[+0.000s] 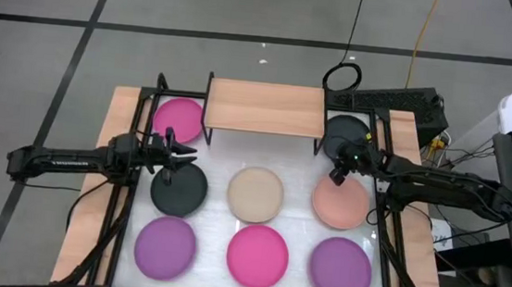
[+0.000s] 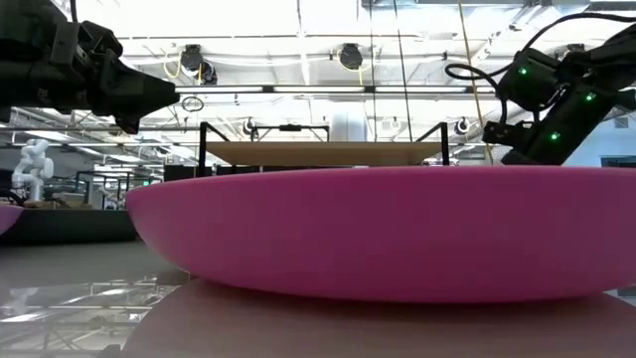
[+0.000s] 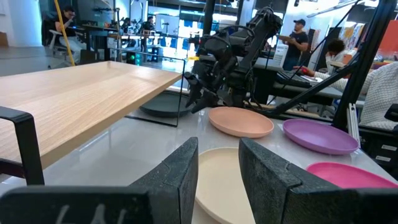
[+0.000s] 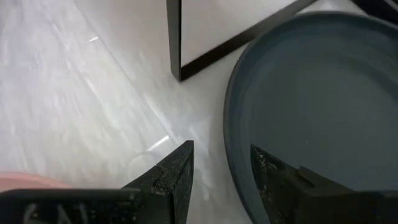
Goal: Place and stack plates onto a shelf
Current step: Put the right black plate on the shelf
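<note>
The wooden shelf [image 1: 264, 107] stands at the table's far middle with nothing on its board. Eight plates lie flat on the table: magenta [image 1: 179, 118] and dark grey [image 1: 348, 133] beside the shelf; dark grey [image 1: 178, 190], beige [image 1: 255, 192] and salmon [image 1: 340, 202] in the middle row; purple [image 1: 165, 247], magenta [image 1: 258, 255] and purple [image 1: 340, 267] in the near row. My left gripper [image 1: 184, 151] is open and empty above the far edge of the middle-row dark grey plate. My right gripper [image 4: 222, 152] is open and points down. Its fingers stand either side of the far dark grey plate's rim [image 4: 231, 124].
The shelf's black legs [image 4: 175, 43] stand right next to the far dark grey plate. Black frame rails [image 1: 126, 197] run along the table's left and right sides. Cables and a black box [image 1: 399, 102] lie past the far right corner. People show in the room beyond [image 3: 297, 37].
</note>
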{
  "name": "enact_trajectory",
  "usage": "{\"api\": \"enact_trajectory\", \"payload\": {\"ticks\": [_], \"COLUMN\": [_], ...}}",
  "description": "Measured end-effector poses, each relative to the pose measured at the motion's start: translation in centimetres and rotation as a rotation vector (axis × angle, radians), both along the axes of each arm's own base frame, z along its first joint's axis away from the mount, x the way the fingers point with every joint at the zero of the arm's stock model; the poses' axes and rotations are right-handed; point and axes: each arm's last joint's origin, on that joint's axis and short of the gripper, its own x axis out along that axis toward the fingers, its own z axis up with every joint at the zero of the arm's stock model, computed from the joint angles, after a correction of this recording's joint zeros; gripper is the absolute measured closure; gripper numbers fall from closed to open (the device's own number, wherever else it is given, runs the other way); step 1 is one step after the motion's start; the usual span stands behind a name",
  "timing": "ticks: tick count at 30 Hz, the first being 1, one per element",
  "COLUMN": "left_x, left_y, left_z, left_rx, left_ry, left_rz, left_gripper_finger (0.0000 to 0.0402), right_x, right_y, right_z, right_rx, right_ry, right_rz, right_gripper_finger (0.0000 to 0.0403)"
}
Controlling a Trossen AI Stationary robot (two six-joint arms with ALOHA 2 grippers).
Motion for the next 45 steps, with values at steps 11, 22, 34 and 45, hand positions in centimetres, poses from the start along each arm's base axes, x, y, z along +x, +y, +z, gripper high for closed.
{"api": "enact_trajectory", "payload": {"ticks": [11, 22, 34, 45], "left_x": [0.0, 0.0, 0.0, 0.0], "left_y": [0.0, 0.0, 0.0, 0.0], "left_z": [0.0, 0.0, 0.0, 0.0], "left_rx": [0.000, 0.000, 0.000, 0.000], "left_ry": [0.000, 0.000, 0.000, 0.000], "left_rz": [0.000, 0.000, 0.000, 0.000], "left_gripper_finger": [0.0282, 0.0282, 0.0282, 0.0282], "right_x": [-0.8, -0.7, -0.4, 0.3], "right_y": [0.2, 0.2, 0.2, -0.2], "right_z": [-1.9, -1.8, -1.6, 1.2], "right_rx": [-0.044, -0.033, -0.043, -0.174], "right_ry": [-0.024, -0.058, -0.088, -0.242], "right_rz": [-0.056, -0.080, -0.076, -0.146], "right_gripper_finger": [0.0264, 0.0339, 0.0399, 0.0402]}}
